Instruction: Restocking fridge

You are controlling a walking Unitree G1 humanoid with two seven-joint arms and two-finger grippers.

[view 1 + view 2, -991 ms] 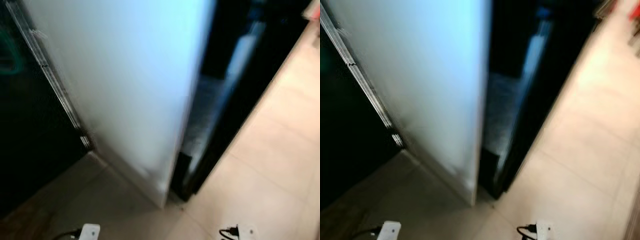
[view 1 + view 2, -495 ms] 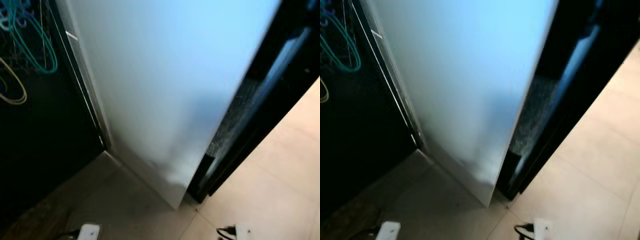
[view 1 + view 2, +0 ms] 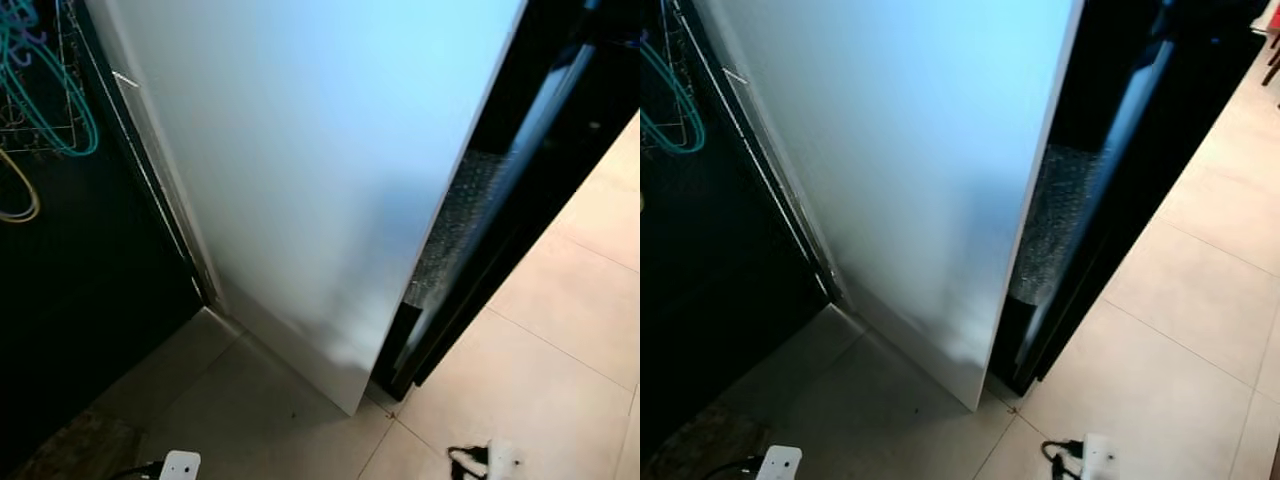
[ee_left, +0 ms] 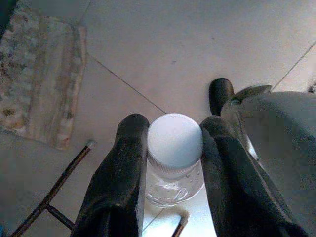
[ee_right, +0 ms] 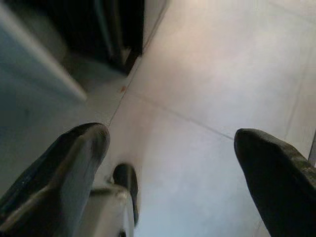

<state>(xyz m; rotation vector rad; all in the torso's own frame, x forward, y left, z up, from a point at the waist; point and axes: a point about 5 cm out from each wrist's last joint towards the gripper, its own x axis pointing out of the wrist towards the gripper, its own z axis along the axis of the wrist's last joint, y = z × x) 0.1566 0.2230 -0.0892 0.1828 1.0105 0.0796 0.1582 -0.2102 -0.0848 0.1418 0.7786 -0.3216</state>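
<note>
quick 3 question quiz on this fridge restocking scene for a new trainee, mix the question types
1. True or false: the left gripper is shut on the clear plastic bottle with a white cap.
2. The right gripper has its black fingers: A) spread apart over the pale tiled floor, B) closed on a can, C) gripping a handle.
3. Fill in: the tall white fridge door stands ____, showing a dark interior beside it.

Key: 1 true; 2 A; 3 open
</note>
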